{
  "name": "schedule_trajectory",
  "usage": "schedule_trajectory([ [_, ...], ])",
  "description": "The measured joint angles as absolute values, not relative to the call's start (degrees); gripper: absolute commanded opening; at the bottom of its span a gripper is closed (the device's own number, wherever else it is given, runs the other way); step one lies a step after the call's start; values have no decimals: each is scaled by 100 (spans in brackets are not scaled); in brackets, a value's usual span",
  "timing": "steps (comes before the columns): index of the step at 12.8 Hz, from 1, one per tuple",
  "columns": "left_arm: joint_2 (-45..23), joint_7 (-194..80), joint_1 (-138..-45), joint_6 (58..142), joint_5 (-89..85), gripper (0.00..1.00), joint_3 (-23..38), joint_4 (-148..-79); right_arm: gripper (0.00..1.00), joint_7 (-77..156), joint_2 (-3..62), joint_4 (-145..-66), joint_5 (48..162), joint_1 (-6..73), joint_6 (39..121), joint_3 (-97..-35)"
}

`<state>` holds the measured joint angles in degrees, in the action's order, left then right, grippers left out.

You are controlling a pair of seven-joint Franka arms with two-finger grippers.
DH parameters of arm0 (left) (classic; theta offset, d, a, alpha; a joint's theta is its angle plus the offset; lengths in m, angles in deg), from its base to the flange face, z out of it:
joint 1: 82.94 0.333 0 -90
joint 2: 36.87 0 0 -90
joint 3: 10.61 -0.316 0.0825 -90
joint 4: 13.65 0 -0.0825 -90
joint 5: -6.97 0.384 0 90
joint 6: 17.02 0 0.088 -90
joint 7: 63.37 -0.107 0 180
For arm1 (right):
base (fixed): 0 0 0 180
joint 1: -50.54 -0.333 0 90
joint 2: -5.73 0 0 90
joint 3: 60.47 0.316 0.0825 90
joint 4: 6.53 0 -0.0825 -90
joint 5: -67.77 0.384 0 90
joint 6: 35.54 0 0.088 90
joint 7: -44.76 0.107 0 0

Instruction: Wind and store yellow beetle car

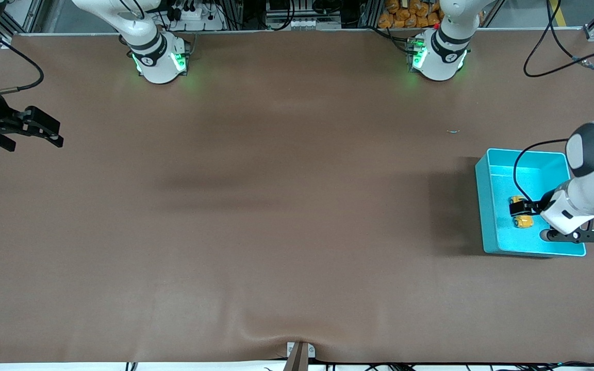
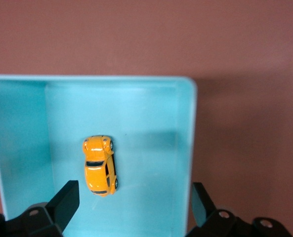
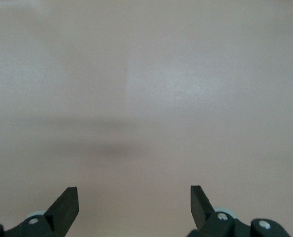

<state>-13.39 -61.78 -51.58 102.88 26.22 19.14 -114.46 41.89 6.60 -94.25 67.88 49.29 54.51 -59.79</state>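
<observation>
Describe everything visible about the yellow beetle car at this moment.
The yellow beetle car is a tiny glossy orange-yellow toy with a rounded body, dark windows and small dark wheels. It lies on the floor of the cyan bin, upright on its wheels, clear of the walls. The left gripper hangs over it, fingers open, not touching.

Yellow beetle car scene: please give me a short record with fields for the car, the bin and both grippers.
car: tiny yellow-orange beetle-shaped toy car, lying on the bin floor, not held
bin: open cyan plastic bin, toward the left arm's end of the brown table
left gripper: open, over the bin above the car
right gripper: open, waiting over bare table
</observation>
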Motion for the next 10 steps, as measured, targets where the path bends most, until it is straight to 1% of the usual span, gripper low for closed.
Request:
schedule_trajectory([
  [3, -1956, -6145, -5163, 10088, 2590, 100, 2297, -11423, 100, 4189, 662, -9424, 6788, 4929, 5451, -5981],
  [6, -2610, -6109, -5155, 9546, 2046, 100, 2394, -11367, 100, 4189, 665, -9422, 6789, 4929, 5451, -5981],
  [8, -2930, -6110, -5183, 9140, 1808, 100, 2357, -11306, 100, 4189, 666, -9422, 6788, 4929, 5451, -5984],
  [9, -3019, -6110, -5355, 8928, 1733, 100, 2226, -11254, 100, 4189, 666, -9422, 6788, 4929, 5451, -5987],
  [10, -3101, -6110, -5792, 8720, 1643, 100, 1824, -11186, 100, 4189, 667, -9422, 6788, 4929, 5451, -5990],
])
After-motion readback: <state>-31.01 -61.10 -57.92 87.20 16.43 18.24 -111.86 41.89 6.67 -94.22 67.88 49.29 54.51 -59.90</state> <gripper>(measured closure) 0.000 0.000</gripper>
